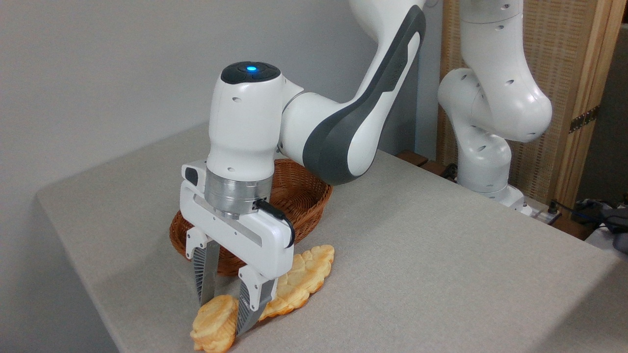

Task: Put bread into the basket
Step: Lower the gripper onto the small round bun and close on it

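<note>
The small round golden bread (pixel 213 323) lies on the table near its front edge. My gripper (pixel 223 314) points straight down over it, one finger on each side, and the fingers are still wide open. The bun still rests on the tabletop. Directly behind the gripper stands the oval brown wicker basket (pixel 299 196), partly hidden by my hand and wrist.
A longer leaf-shaped braided loaf (pixel 304 277) lies just right of the gripper, between the bun and the basket. The grey table's front edge (pixel 147 338) runs close by the bun. My arm's base (pixel 490 162) stands at the back right, before a wooden screen.
</note>
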